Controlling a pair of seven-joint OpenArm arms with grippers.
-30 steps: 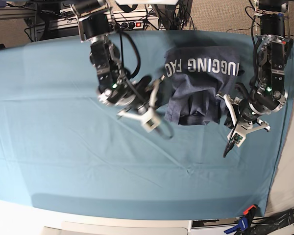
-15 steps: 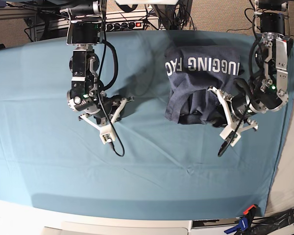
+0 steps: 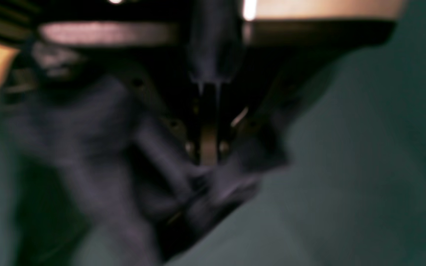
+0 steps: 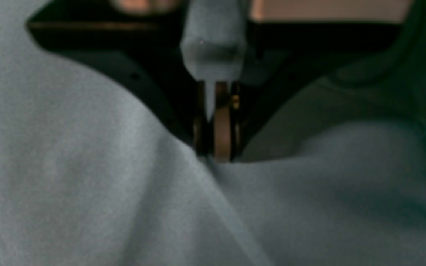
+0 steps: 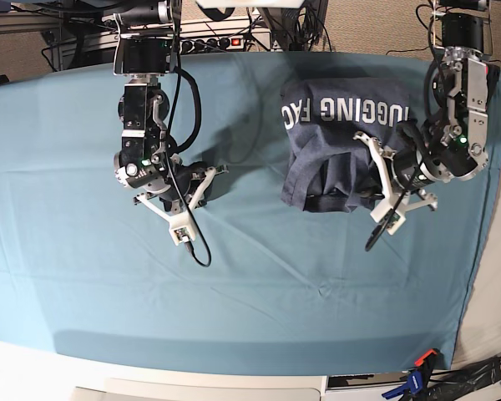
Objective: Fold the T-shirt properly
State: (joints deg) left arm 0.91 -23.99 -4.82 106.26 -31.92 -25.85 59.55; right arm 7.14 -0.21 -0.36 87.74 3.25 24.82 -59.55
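The heathered blue-grey cotton T-shirt (image 5: 338, 142) with white block lettering lies bunched right of centre on the teal table cloth (image 5: 259, 292). The left gripper (image 5: 374, 185) seems shut above its lower edge, though the wrist view is blurred. The right gripper (image 5: 199, 180), jaws closed together, hovers above the cloth.

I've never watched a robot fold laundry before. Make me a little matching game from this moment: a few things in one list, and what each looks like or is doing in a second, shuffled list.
Things:
1. T-shirt
2. table cloth
3. left gripper
4. right gripper

Descriptions:
A. plain teal, spread across the whole table
B. shut in the air above the shirt's lower corner
C. blue-grey, partly folded, white block lettering on top
D. shut, hanging low over the teal cloth well away from the shirt

Pairs: 1-C, 2-A, 3-B, 4-D
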